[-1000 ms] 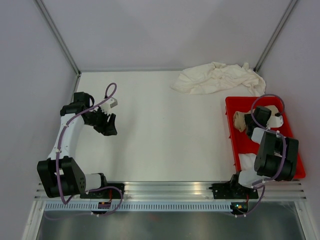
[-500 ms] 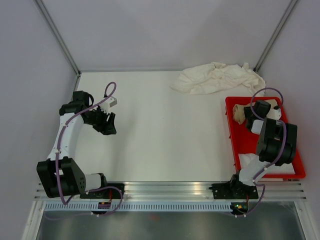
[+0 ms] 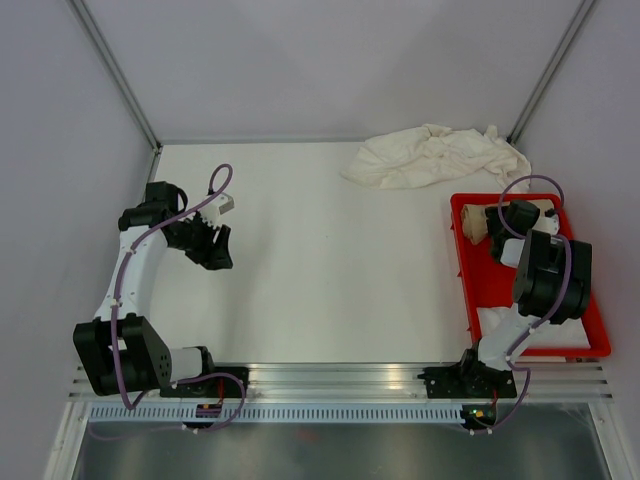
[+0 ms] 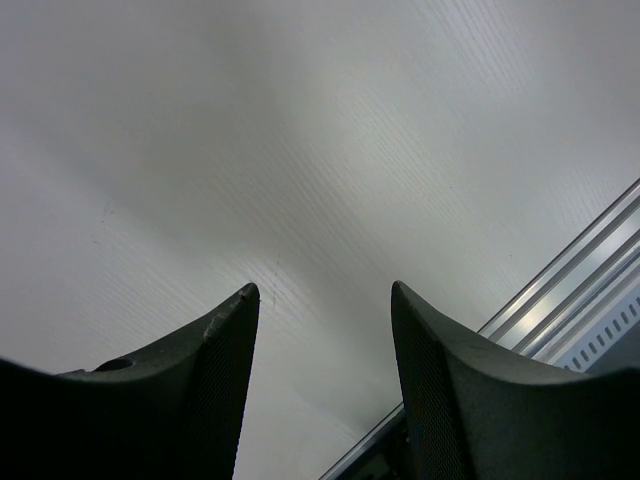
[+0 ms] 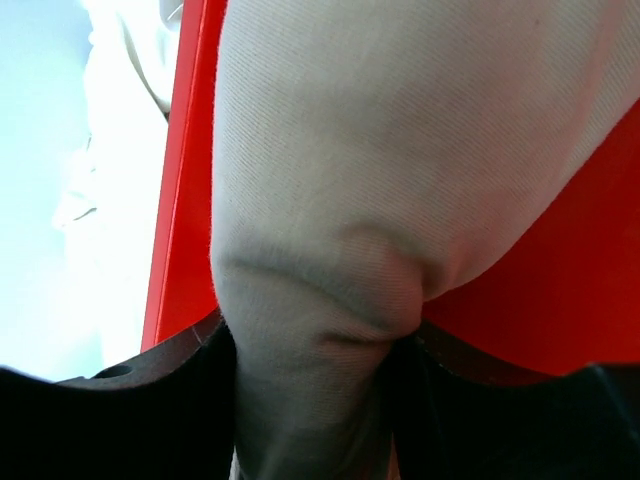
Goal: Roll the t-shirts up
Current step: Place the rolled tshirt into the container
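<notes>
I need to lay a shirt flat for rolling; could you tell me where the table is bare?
Bare: the middle of the table, between the left gripper and the red tray, nearer than the cream t-shirts. Crowded: the tray, holding the right gripper, tan t-shirt and white t-shirt.

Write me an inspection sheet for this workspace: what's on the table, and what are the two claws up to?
Surface: white table, bare in the middle.
Job's things: cream shirts heaped crumpled at the far right corner; tan shirt, apparently rolled, at the far end of the red tray; white shirt at the tray's near end.
Clutter: nothing seen.
Grippers: left gripper open, empty, over bare table; right gripper over the tray, pinching the tan shirt.
Cables: purple cable looped along each arm.
Surroundings: pale walls on three sides; metal rail at the near edge.
</notes>
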